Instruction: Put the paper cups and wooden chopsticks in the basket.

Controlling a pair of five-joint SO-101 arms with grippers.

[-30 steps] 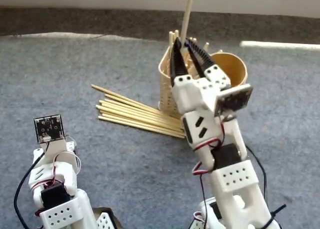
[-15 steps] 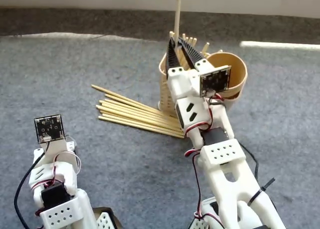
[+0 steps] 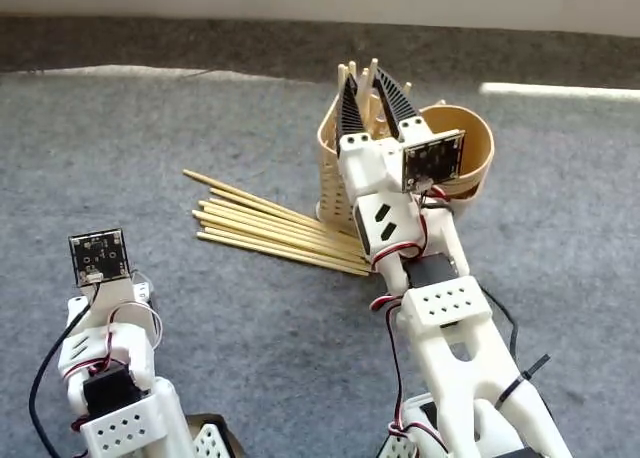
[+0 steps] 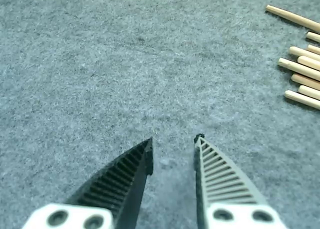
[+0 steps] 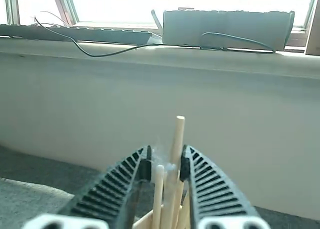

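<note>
The right arm is stretching forward, its right pincer (image 3: pixel 365 75) hanging released over the basket (image 3: pixel 332 178), jaws straddling upright chopsticks (image 5: pixel 176 149). The left pincer (image 4: pixel 174 139) is hovering parted above the tabletop (image 3: pixel 200 338), with loose chopsticks (image 3: pixel 280 233) lying ahead of it.

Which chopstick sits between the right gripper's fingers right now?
The tallest upright chopstick in the basket, its tip above the fingertips of the open right gripper. Its neighbours stand lower; the pile lies flat on the carpet.
</note>
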